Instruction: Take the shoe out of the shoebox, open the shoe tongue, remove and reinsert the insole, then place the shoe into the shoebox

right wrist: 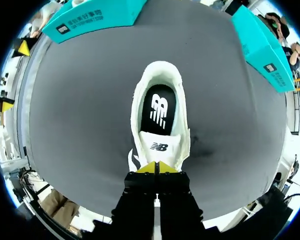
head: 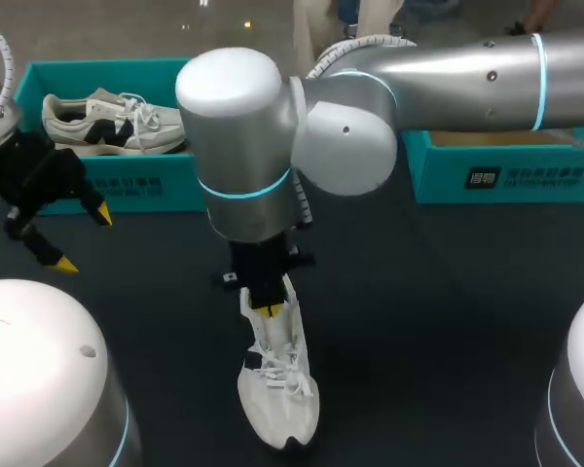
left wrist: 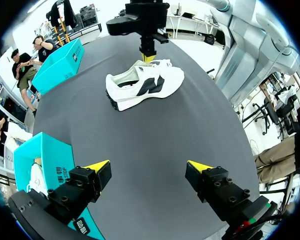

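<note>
Where my right arm [head: 448,73] stretches across to the middle of the black table [head: 438,321], its right gripper [right wrist: 157,167] points straight down at the white sneaker [head: 277,394]. The sneaker stands upright on its sole on the table, outside the box, toe towards me. From the right wrist camera I read the two yellow tips as pressed together, resting on the tongue [right wrist: 159,146] just behind the laces [head: 278,368]. I cannot tell whether any fabric or lace is pinched between them. Ahead of the tips the sneaker's mouth lies wide, and the black insole [right wrist: 160,107] sits flat inside it. The left wrist camera shows the same sneaker side-on, with black patches on its flank and that gripper touching it from above.

My left gripper [head: 84,238] hangs over the table's left side, well apart from the sneaker, its fingers spread wide over bare tabletop. Just behind it, at the far left of the table, stands the open-topped teal shoebox [head: 136,185]. A second sneaker [head: 112,122], pale with dark side marks, sits in it with its side towards me. A second teal box [head: 496,175] stands at the far right, partly hidden behind my right arm.
</note>
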Robot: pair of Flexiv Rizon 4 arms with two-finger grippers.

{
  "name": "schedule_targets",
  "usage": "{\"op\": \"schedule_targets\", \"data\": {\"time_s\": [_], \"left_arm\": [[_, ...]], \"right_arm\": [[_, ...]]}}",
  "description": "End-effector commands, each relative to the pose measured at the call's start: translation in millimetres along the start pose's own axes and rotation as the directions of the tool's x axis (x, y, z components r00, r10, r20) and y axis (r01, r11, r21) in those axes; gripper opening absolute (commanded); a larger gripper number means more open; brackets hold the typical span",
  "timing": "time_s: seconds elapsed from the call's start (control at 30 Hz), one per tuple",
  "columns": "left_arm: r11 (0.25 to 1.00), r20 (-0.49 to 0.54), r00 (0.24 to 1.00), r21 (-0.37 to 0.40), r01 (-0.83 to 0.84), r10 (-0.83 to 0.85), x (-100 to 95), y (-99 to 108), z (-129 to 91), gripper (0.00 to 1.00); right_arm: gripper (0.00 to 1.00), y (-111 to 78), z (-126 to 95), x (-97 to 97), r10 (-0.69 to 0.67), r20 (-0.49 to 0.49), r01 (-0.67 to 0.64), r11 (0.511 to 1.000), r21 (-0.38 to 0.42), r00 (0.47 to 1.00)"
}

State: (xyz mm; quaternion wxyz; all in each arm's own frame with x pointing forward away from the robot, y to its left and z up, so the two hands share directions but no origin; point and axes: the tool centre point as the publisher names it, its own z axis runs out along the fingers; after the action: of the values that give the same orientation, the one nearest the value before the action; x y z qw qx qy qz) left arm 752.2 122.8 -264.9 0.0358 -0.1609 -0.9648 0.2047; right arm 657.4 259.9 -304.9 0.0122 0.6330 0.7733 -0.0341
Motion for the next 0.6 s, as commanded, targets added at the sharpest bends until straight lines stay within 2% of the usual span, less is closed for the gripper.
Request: {"op": "schedule_targets", "data": {"time_s": [0.03,0.1,0.13,0.2,0.27,0.6], "left_arm": [[1.000,0.000,1.000,-0.001,0.000,0.000,0.8,0,0,1.00],[1.000,0.000,1.000,-0.001,0.000,0.000,0.8,0,0,1.00],[1.000,0.000,1.000,-0.001,0.000,0.000,0.8,0,0,1.00],[1.000,0.000,1.000,-0.001,0.000,0.000,0.8,0,0,1.00],[1.000,0.000,1.000,-0.001,0.000,0.000,0.8,0,0,1.00],[1.000,0.000,1.000,-0.001,0.000,0.000,0.8,0,0,1.00]], "right_arm": [[0.00,12.9,-24,4.7,-0.270,0.085,0.273,0.962,-0.029,0.959],[0.00,20.8,-30,7.3,-0.448,0.112,0.455,0.889,-0.046,0.887],[0.00,24.9,-32,8.7,-0.541,0.100,0.546,0.836,-0.044,0.835],[0.03,32.3,-32,8.9,-0.647,0.075,0.649,0.761,-0.004,0.759],[1.00,37.1,-30,4.7,-0.643,0.037,0.643,0.766,0.016,0.765],[1.00,37.1,-30,4.7,-0.643,0.037,0.643,0.766,0.016,0.765]]}}
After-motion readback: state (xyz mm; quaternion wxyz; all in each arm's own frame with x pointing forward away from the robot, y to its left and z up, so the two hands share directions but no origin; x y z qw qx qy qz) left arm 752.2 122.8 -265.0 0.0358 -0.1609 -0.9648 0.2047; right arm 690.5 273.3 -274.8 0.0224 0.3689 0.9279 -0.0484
